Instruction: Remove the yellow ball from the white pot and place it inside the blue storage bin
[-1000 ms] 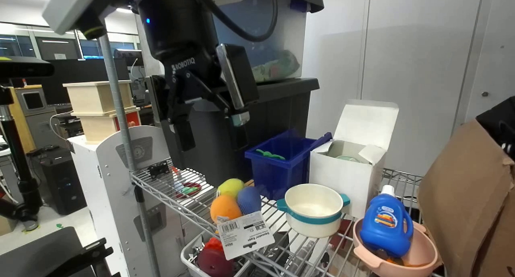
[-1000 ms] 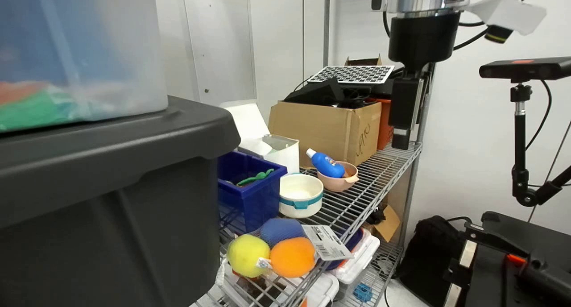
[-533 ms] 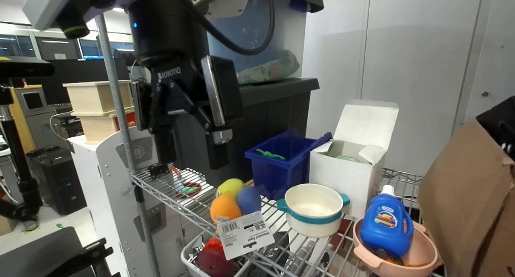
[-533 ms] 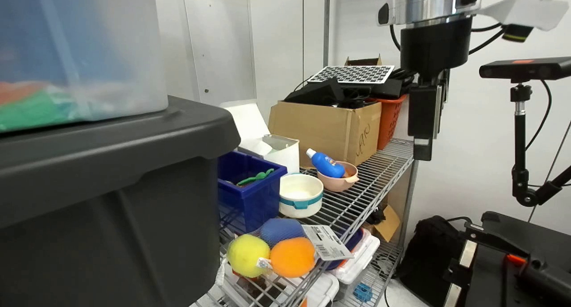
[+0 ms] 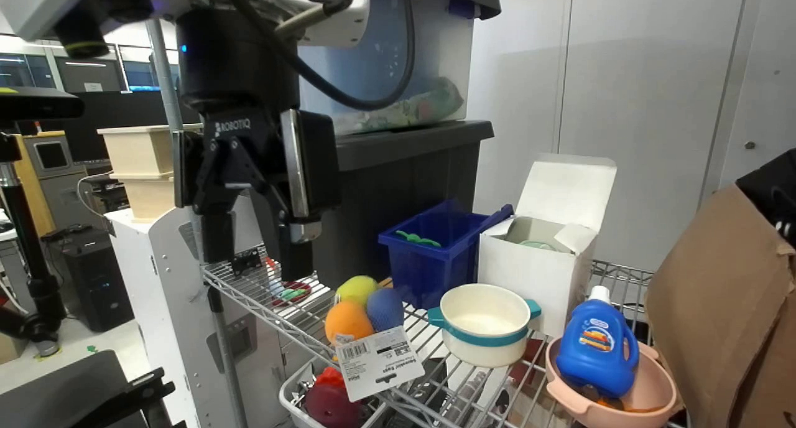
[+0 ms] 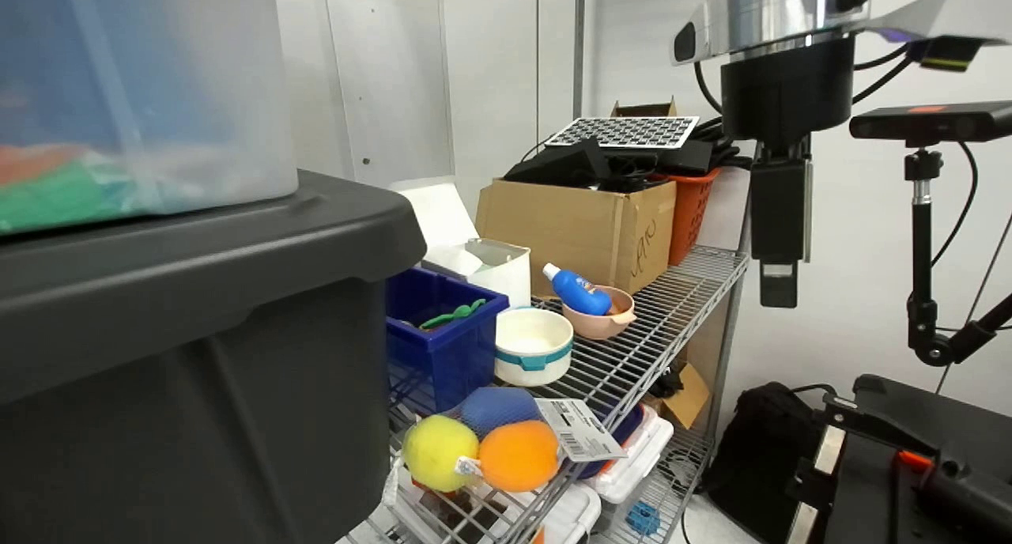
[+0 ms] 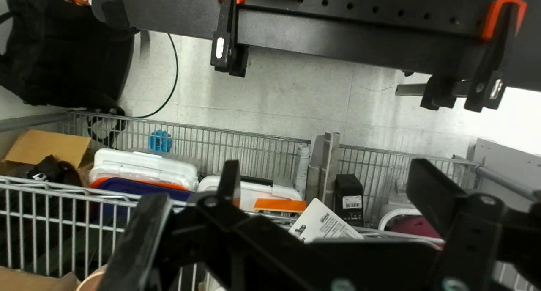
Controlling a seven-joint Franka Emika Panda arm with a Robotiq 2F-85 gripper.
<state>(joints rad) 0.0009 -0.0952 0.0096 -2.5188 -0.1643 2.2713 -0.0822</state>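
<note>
My gripper (image 5: 258, 257) is open and empty in an exterior view, left of the shelf items and above shelf height. It hangs at the right in an exterior view (image 6: 779, 291), seen side-on. The wrist view shows its two fingers (image 7: 230, 181) wide apart with nothing between them. The cream-white pot (image 5: 488, 352) with a teal band stands on the shelf, also in an exterior view (image 6: 512, 370). No ball shows inside it. The blue storage bin (image 5: 415, 272) stands behind it, also in an exterior view (image 6: 468, 362), with a green item inside. The yellow ball is in view.
A netted pack of yellow, orange (image 5: 348, 322) and blue balls lies at the edge of the wire shelf (image 6: 672, 307). An open white box (image 5: 528, 272), a pink bowl (image 5: 653, 394) with a blue bottle and a cardboard box (image 6: 553, 228) stand there too. Dark grey tote (image 6: 332, 386).
My open gripper has moved left and down in an exterior view, and right and down in an exterior view. It has moved away from the pot and bin, which have not moved.
</note>
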